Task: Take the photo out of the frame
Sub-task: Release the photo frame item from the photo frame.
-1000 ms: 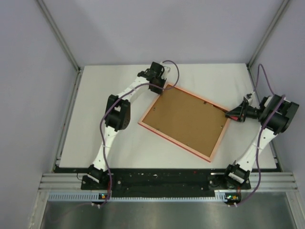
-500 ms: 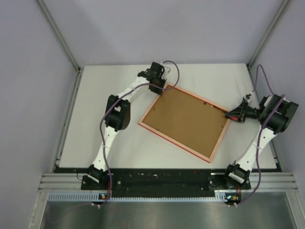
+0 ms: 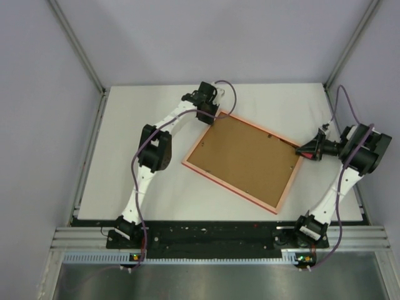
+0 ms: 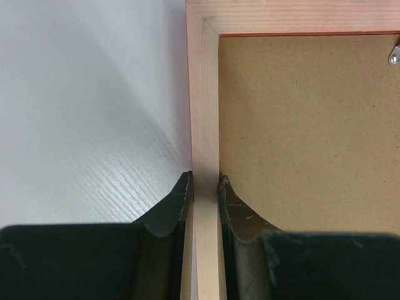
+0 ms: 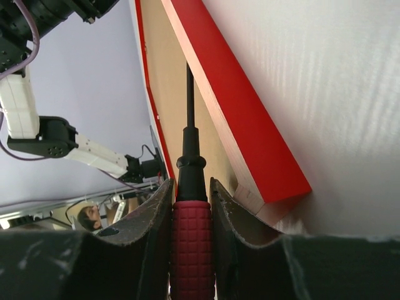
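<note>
White table (image 3: 125,156); frame (image 3: 242,160) face-down, photo unseen.

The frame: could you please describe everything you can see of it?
The frame lies face down and skewed on the white table. Its rails are pale bare wood at the back with red outer sides, around a brown board with a small metal clip. The left gripper is shut on one rail near the far corner. At the right corner, the right gripper holds a red-handled screwdriver whose shaft reaches over the board. No photo is visible.
</note>
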Available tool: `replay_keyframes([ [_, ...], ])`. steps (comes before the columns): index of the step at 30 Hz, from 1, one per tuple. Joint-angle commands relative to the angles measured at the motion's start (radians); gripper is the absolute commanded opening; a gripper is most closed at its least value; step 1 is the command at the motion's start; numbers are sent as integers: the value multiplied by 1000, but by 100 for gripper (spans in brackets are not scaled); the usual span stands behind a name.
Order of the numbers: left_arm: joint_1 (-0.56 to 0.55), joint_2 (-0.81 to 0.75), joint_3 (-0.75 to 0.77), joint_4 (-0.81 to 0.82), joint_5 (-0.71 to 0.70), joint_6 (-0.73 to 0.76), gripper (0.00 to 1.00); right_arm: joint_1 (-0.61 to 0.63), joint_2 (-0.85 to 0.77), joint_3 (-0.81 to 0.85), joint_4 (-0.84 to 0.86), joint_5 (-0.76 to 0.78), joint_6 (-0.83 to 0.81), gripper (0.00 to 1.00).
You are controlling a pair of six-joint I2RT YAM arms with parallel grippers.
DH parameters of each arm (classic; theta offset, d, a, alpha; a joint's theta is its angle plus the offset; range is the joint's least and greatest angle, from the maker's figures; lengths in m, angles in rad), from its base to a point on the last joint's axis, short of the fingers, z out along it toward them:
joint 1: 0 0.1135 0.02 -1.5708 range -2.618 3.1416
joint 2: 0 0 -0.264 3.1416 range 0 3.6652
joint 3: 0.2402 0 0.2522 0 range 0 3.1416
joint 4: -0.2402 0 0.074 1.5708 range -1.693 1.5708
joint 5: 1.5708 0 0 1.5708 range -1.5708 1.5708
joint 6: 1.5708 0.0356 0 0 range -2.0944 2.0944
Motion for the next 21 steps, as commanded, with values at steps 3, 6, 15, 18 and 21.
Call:
replay_keyframes([
  [3, -29, -6, -18, -119, 4, 25, 0, -63, -46, 31, 23, 65, -80, 0],
  [6, -29, -3, -17, -118, -2, 21, 0, -63, -35, 43, -32, 54, -123, 0],
  [15, -29, -3, -20, -122, 4, 21, 0, -62, 57, 80, -207, 9, -273, 0],
  [18, -31, -3, -20, -122, 10, 17, 0, -51, 68, 70, -207, 3, -289, 0],
  [21, -31, -5, -22, -121, 10, 19, 0, -40, 72, 74, -207, -3, -293, 0],
])
